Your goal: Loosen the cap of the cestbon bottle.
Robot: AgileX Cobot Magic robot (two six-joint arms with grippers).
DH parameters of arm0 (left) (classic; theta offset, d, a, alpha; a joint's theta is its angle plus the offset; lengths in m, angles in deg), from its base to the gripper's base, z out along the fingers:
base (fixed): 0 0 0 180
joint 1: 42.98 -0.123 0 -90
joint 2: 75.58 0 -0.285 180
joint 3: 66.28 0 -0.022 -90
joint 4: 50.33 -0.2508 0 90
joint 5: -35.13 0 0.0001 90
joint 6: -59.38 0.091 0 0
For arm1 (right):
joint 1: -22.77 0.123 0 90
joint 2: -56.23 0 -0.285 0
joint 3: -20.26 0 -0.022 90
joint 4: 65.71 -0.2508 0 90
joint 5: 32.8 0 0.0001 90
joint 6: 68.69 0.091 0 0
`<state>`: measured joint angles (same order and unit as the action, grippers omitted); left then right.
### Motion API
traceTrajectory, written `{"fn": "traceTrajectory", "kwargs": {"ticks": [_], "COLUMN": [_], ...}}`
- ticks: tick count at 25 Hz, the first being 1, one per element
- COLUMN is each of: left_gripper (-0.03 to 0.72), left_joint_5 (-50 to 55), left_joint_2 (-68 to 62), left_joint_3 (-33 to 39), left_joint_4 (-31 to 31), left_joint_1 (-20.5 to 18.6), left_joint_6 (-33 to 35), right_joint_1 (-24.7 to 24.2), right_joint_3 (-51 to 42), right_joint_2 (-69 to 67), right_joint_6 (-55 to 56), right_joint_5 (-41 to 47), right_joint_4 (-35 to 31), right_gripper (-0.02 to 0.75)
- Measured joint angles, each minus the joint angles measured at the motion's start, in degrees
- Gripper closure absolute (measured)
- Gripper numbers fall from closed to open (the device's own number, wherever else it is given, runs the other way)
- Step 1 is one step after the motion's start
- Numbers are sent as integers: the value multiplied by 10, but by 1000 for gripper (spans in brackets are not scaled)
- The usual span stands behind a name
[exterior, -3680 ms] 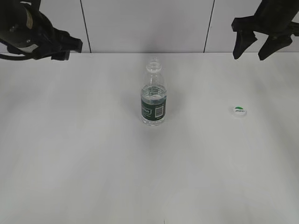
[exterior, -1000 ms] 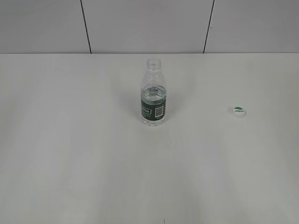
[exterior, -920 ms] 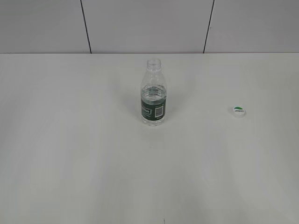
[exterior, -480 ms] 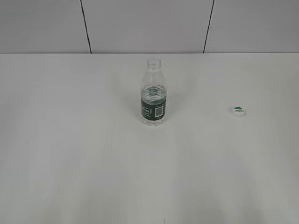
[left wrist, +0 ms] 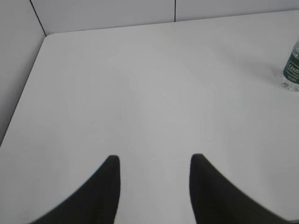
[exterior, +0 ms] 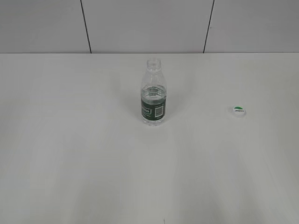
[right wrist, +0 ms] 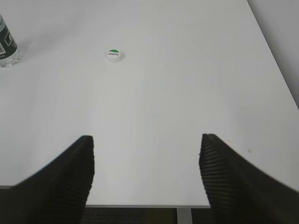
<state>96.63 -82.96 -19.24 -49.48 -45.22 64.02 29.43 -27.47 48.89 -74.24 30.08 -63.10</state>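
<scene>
With both arms now gone from the exterior view, the left hand (left wrist: 154, 161) and right hand (right wrist: 147, 142) hang spread and empty, the cap (exterior: 238, 111) lies on the worktop (exterior: 84, 154) well apart from the upright, open-necked cestbon bottle (exterior: 153, 93), so the loosening looks done.

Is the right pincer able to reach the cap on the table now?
Probably yes. The right pincer is open and empty, and only bare table lies between it and the cap.
</scene>
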Motion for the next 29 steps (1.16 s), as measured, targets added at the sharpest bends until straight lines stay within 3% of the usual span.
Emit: {"fn": "traceTrajectory", "kwargs": {"ticks": [7, 14, 29], "left_gripper": [376, 376, 376], "left_joint_5": [-2, -2, -2], "left_joint_2": [0, 0, 0], "left_joint_3": [0, 0, 0], "left_joint_4": [0, 2, 25], "left_joint_1": [1, 13, 12], "left_joint_6": [0, 0, -1], "right_joint_1": [-3, -43, -44], "right_joint_3": [0, 0, 0], "right_joint_2": [0, 0, 0], "right_joint_6": [0, 0, 0], "right_joint_5": [0, -1, -2], "right_joint_4": [0, 0, 0], "right_gripper": [202, 202, 202]}}
